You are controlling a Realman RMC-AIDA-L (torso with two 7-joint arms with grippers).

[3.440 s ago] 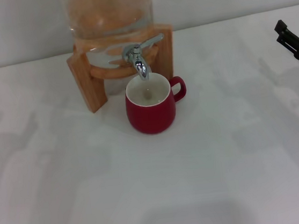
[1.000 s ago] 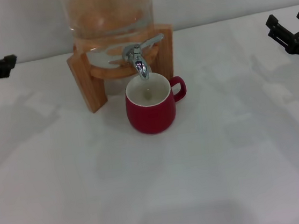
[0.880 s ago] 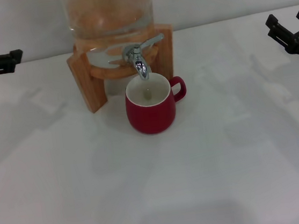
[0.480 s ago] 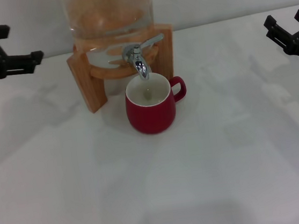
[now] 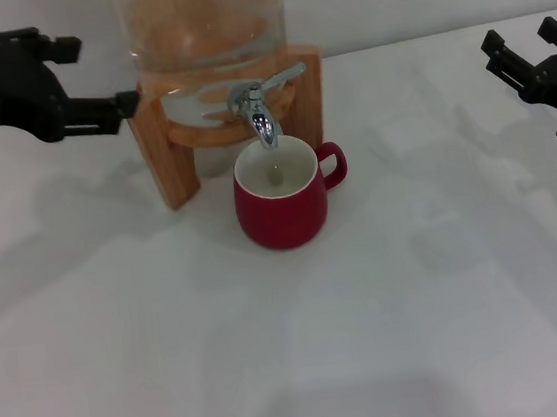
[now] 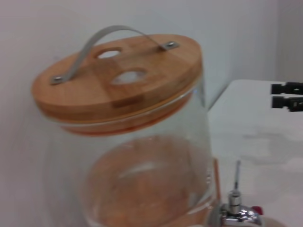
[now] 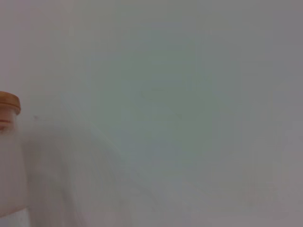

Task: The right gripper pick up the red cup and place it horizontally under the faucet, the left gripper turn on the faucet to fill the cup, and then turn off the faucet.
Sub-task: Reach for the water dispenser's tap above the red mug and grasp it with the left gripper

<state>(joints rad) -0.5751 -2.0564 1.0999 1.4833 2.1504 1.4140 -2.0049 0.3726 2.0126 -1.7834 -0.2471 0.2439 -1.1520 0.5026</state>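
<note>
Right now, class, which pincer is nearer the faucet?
The left pincer is nearer, beside the wooden stand left of the faucet. The right pincer hangs far off right.

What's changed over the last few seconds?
The left gripper swung in from the left edge toward the wooden stand, holding nothing. The right gripper drifted slightly up near the right edge. The red cup stayed under the faucet, untouched.
</note>
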